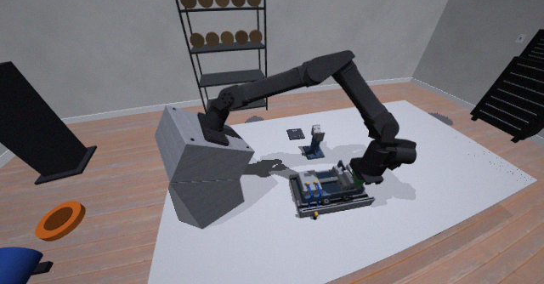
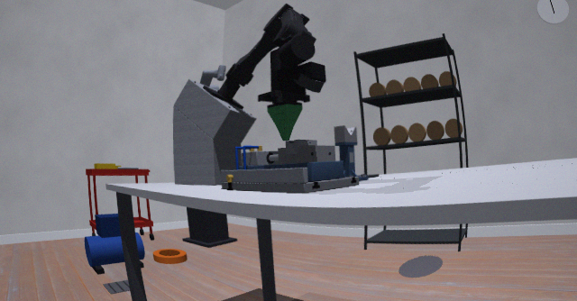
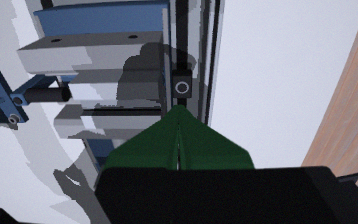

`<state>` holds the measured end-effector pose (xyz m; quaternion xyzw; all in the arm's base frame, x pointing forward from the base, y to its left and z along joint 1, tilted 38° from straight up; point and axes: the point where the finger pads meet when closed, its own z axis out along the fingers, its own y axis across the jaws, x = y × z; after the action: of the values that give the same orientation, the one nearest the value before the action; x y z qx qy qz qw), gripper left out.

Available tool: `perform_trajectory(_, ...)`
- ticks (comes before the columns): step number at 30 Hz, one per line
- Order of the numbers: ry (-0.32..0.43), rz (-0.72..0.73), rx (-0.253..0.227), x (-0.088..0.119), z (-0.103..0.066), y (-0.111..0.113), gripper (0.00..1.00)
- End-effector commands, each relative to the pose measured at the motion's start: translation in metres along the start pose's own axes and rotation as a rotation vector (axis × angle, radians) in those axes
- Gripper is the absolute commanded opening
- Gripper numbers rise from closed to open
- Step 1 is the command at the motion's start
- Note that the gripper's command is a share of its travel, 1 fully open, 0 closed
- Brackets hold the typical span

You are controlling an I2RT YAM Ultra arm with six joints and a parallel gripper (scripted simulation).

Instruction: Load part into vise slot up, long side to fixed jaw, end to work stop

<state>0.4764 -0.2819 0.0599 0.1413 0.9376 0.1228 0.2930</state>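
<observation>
The vise's (image 3: 115, 47) near side is partly hidden behind the hand (image 3: 180, 137) in wrist cam pic.

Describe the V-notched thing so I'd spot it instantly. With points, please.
On the white table (image 1: 238, 250) (image 2: 406, 206), find the low grey-and-blue metal vise (image 1: 331, 182) (image 2: 325, 170). Beside it stands a blue post (image 1: 314, 144) (image 2: 347, 159). Its light grey block (image 1: 316, 131) (image 2: 344, 135) alone has a V-shaped notch on top.

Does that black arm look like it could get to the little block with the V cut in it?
Probably yes: the V-block stands up beside the vise, with nothing seen above its notch. The gripper is shut, though, over the vise.
</observation>
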Motion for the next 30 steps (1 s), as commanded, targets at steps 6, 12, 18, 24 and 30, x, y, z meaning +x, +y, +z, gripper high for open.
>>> perform_trajectory(6, -0.050, -0.017, 0.018, -0.021, -0.017, 0.000, 0.00)
perform_trajectory(12, -0.025, -0.003, 0.010, -0.014, -0.007, -0.002, 0.00)
perform_trajectory(18, -0.025, 0.001, 0.013, -0.015, -0.009, -0.004, 0.00)
perform_trajectory(24, -0.032, -0.004, 0.014, -0.018, -0.010, -0.004, 0.00)
perform_trajectory(30, -0.032, -0.004, 0.014, -0.018, -0.010, -0.004, 0.00)
